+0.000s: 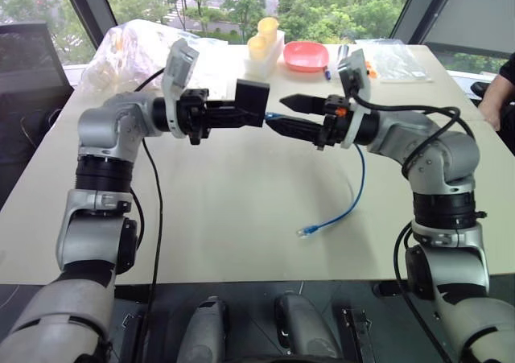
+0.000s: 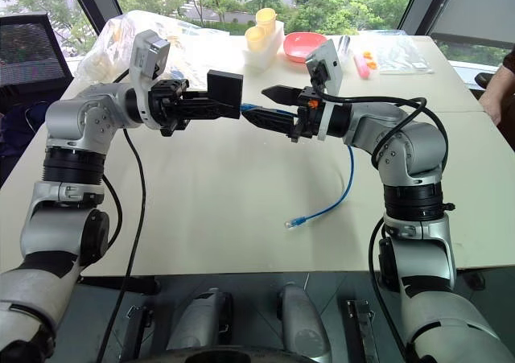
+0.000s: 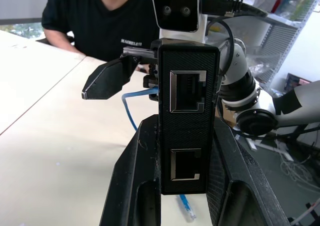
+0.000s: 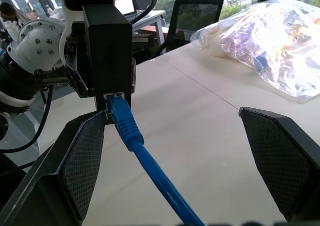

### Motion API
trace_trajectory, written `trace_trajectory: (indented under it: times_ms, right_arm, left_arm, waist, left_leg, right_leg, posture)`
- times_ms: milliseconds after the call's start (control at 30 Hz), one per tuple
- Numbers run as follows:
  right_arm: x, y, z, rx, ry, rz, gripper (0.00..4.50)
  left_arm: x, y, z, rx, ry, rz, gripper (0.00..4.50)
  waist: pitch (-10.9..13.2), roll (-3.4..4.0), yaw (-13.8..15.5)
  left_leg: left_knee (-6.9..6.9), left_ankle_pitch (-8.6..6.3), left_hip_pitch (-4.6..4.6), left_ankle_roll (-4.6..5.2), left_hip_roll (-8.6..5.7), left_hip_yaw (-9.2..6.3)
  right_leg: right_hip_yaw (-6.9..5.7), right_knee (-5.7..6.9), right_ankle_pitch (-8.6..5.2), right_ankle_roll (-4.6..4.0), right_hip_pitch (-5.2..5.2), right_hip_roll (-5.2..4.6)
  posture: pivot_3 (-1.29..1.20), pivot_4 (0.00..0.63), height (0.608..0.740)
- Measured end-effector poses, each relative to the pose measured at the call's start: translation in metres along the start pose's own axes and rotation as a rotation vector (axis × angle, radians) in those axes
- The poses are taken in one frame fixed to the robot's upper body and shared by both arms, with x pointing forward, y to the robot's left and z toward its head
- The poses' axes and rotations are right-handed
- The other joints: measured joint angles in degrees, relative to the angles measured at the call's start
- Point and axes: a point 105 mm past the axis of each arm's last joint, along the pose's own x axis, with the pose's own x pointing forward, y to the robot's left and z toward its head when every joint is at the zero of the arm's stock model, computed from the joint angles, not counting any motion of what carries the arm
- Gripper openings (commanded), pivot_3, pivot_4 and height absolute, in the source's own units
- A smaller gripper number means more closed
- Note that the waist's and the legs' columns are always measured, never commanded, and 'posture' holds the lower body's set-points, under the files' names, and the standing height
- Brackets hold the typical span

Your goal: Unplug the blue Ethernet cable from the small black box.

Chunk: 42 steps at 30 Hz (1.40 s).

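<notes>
Above the table, left gripper [image 1: 241,115] clamps upright small black box [image 1: 252,99]; right gripper [image 1: 291,115] gapes.

Each arm consists of silver-grey rounded housings joined by black ribbed collars. The left end effector [image 1: 241,115] and the right end effector [image 1: 291,113] each carry two black fingers with cross-hatched pads [image 4: 82,161]. A pale grey camera block [image 1: 179,67] is mounted above the left wrist, and a matching block [image 1: 351,75] above the right. Black cables [image 1: 155,210] run along both arms. Orange fittings [image 1: 341,112] mark the right wrist. Small screws [image 4: 44,43] ring a grey joint cap.
</notes>
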Motion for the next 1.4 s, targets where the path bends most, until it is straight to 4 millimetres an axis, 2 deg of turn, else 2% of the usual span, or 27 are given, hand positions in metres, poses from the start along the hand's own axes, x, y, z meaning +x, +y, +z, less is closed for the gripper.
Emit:
trace_trajectory:
  times_ms: [267,300,367,600,1167,1233,1333,1400]
  right_arm:
    - [0.002,0.000,-0.001,0.014,-0.008,0.006,4.41]
    - [0.003,0.000,-0.001,0.015,-0.009,0.005,4.18]
    - [0.004,0.002,-0.002,0.019,-0.013,0.013,3.54]
    - [0.011,0.014,-0.002,0.029,-0.022,0.091,0.06]
    - [0.003,0.018,-0.013,0.155,-0.024,0.134,0.02]
    - [-0.009,0.012,-0.013,0.165,-0.023,0.095,0.02]
    - [-0.039,-0.005,-0.014,0.179,-0.027,-0.022,0.02]
    - [-0.043,-0.006,-0.018,0.193,-0.024,-0.034,0.02]
  left_arm:
    - [0.000,0.000,0.000,-0.001,0.001,0.001,0.52]
    - [0.000,0.000,0.000,-0.001,0.001,0.001,0.52]
    - [0.000,0.001,0.000,0.000,0.001,0.008,0.52]
    - [-0.005,0.006,0.000,-0.006,-0.007,0.056,0.52]
    - [-0.005,0.001,-0.006,-0.017,0.019,0.018,0.52]
    - [-0.011,0.001,-0.004,-0.010,0.027,0.031,0.52]
    - [-0.030,0.000,0.002,0.009,0.035,0.082,0.52]
    - [-0.032,-0.001,0.004,0.012,0.030,0.082,0.52]
  waist:
    - [0.00,0.00,0.00]
    - [0.00,0.00,0.00]
    - [0.00,0.00,-0.03]
    - [0.00,0.00,-0.04]
    - [0.00,0.00,0.01]
    - [0.00,0.00,0.01]
    - [0.00,0.00,0.08]
    - [0.00,0.00,0.07]
  left_leg:
    - [0.00,0.00,0.00,0.00,0.00,0.00]
    - [0.00,0.00,0.00,0.00,0.00,0.00]
    - [0.00,0.00,0.00,0.00,0.00,-0.01]
    - [0.00,0.00,0.00,0.00,0.01,-0.01]
    - [-0.01,0.00,-0.01,0.01,0.01,-0.01]
    - [-0.01,-0.01,-0.02,0.01,0.01,-0.01]
    - [-0.03,-0.03,-0.04,0.05,0.01,0.00]
    - [-0.03,-0.03,-0.04,0.06,0.01,0.00]
  right_leg:
    - [0.00,0.00,0.00,0.00,0.00,0.00]
    - [0.00,0.00,0.00,0.00,0.00,0.00]
    - [0.00,0.00,0.00,0.00,0.00,0.00]
    - [0.00,-0.01,0.00,0.00,0.00,0.00]
    - [0.00,-0.02,0.00,0.00,0.00,-0.01]
    - [0.00,-0.05,0.00,0.00,0.00,-0.01]
    - [0.00,-0.12,-0.01,0.00,0.00,-0.02]
    - [0.00,-0.12,-0.01,0.00,0.00,-0.02]
  posture:
    - [0.00,0.150,0.735]
    - [0.00,0.150,0.735]
    - [0.00,0.150,0.735]
    - [0.00,0.150,0.735]
    - [0.00,0.150,0.735]
    - [0.00,0.150,0.735]
    - [0.00,0.150,0.735]
    - [0.00,0.150,0.735]
